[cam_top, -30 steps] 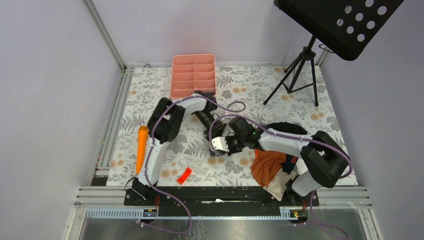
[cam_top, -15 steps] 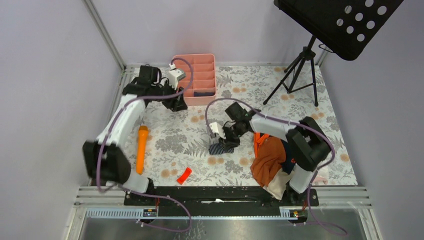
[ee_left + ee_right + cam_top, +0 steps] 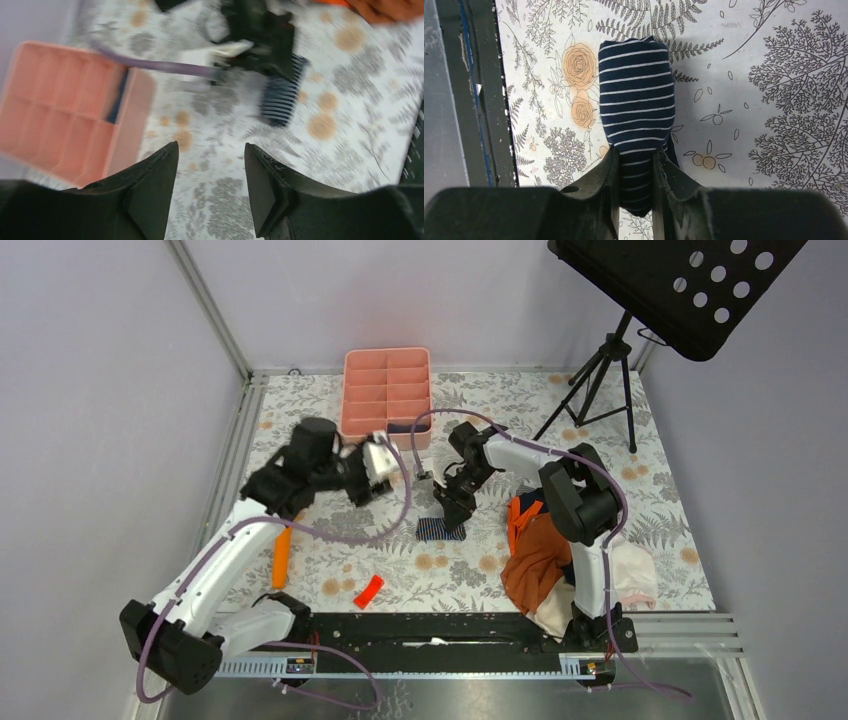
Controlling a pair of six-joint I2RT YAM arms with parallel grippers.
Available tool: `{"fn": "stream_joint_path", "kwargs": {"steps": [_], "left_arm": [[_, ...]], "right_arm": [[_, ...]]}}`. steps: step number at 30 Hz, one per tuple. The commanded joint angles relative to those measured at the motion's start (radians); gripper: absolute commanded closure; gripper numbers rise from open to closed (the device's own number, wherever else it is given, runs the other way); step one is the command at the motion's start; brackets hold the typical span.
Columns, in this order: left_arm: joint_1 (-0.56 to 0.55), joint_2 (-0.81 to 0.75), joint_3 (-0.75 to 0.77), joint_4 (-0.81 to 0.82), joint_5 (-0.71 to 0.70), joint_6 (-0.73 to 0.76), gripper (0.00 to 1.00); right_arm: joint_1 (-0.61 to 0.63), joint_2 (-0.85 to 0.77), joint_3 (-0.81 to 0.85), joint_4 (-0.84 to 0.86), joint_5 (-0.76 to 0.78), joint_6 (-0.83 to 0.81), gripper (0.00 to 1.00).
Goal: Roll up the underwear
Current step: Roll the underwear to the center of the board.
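1. The striped underwear (image 3: pixel 636 105) lies tightly rolled on the table, in front of the pink tray (image 3: pixel 365 390). The right gripper (image 3: pixel 635 156) is pinching one end.
2. The left gripper (image 3: pixel 210 150) hangs open and empty, just before the tray.
3. A dark bundle (image 3: pixel 116 97) sits in one tray compartment, probably a finished roll.
4. Remaining, I'd guess: stowing this roll.

Rolled dark navy white-striped cloth briefs (image 3: pixel 636 100) present a soft, matt knit, the right gripper (image 3: pixel 634 162) is matt black moulded plastic, the floral-printed table covering (image 3: pixel 749 50) is smooth and matt, and the pink compartment tray (image 3: pixel 388 351) is smooth, dull-sheened plastic.
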Motion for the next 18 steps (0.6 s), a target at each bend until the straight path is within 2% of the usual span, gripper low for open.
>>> {"fn": "stream_joint_path", "kwargs": {"steps": [1, 4, 7, 12, 18], "left_arm": [[-0.165, -0.087, -0.137, -0.055, -0.053, 0.214, 0.42], [-0.319, -0.111, -0.265, 0.068, -0.137, 0.217, 0.41], [-0.452, -0.049, -0.358, 0.235, -0.227, 0.198, 0.4], [-0.472, 0.151, -0.369, 0.437, -0.261, 0.091, 0.41], [-0.48, 0.291, -0.429, 0.665, -0.342, 0.095, 0.42]], "right_arm": [[-0.006, 0.105, 0.006, -0.122, 0.109, 0.024, 0.99], [-0.008, 0.136, 0.035, -0.133, 0.108, 0.051, 0.99], [-0.009, 0.173, 0.068, -0.154, 0.094, 0.075, 0.99], [-0.013, 0.219, 0.115, -0.173, 0.081, 0.116, 0.99], [-0.014, 0.235, 0.146, -0.167, 0.07, 0.134, 0.97]]}}
